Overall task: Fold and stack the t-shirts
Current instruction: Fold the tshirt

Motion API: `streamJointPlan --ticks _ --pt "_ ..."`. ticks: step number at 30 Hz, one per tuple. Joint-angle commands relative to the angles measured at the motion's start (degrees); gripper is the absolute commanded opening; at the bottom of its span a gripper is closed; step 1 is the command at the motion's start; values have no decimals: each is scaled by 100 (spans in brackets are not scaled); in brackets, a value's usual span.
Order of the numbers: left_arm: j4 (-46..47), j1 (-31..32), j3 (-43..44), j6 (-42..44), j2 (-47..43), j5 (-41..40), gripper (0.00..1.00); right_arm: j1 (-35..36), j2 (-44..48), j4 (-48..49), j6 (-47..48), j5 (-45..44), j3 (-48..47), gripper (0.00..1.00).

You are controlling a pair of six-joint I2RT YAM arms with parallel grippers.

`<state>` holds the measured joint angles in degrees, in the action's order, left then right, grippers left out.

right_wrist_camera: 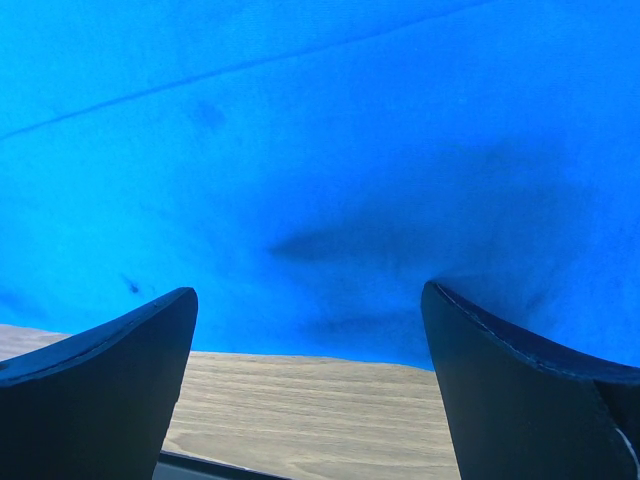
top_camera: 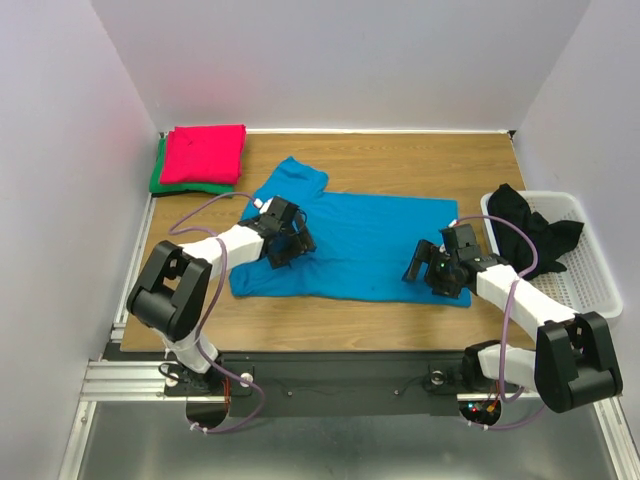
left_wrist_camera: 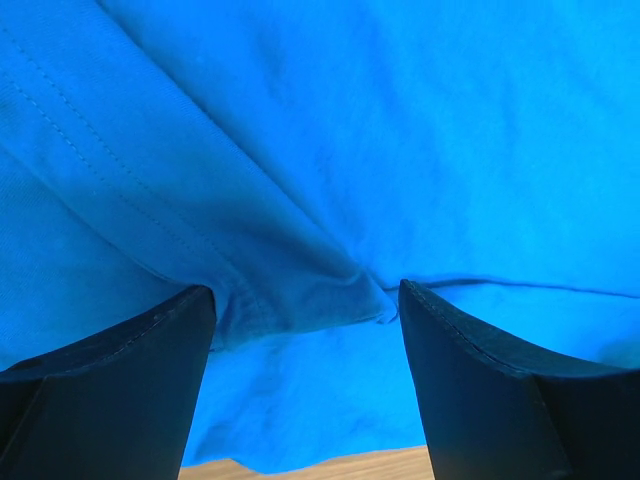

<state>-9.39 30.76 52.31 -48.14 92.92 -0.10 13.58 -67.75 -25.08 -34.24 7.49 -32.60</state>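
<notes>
The bright blue t-shirt [top_camera: 350,245] lies spread flat on the middle of the wooden table, one sleeve pointing up left. My left gripper [top_camera: 287,243] is open, low over its left part; a creased sleeve seam [left_wrist_camera: 300,290] sits between the fingers [left_wrist_camera: 130,380]. My right gripper [top_camera: 428,268] is open over the shirt's near right edge [right_wrist_camera: 330,330], with bare wood between the jaws. The pinkish red t-shirt [top_camera: 204,153] lies folded on the folded green t-shirt [top_camera: 160,178] at the back left corner.
A white mesh basket [top_camera: 590,275] stands at the table's right edge with a black garment [top_camera: 530,225] in it. Grey walls close in the left, back and right. Bare wood [top_camera: 420,165] shows behind the blue shirt.
</notes>
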Motion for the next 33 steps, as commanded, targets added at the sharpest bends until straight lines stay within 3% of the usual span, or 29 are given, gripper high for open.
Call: streamJointPlan --ticks 1,12,16,20,22,26,33 --pt "130 26 446 147 120 -60 84 30 104 12 -30 -98 -45 100" --pt "-11 26 1816 454 884 -131 84 30 68 3 14 -248 -45 100" --pt "-46 17 2563 857 1604 -87 84 22 51 3 40 -300 -88 100" --pt "-116 35 2968 1140 1519 -306 84 22 77 -14 67 -256 -124 100" --pt "-230 44 2864 1193 1064 -551 84 30 103 -41 66 -265 -124 100" --pt "-160 61 1839 1132 -44 -948 84 30 121 -32 75 -274 -141 100" --pt "209 166 -1 649 -1530 -694 84 30 139 -41 66 -274 -115 100"
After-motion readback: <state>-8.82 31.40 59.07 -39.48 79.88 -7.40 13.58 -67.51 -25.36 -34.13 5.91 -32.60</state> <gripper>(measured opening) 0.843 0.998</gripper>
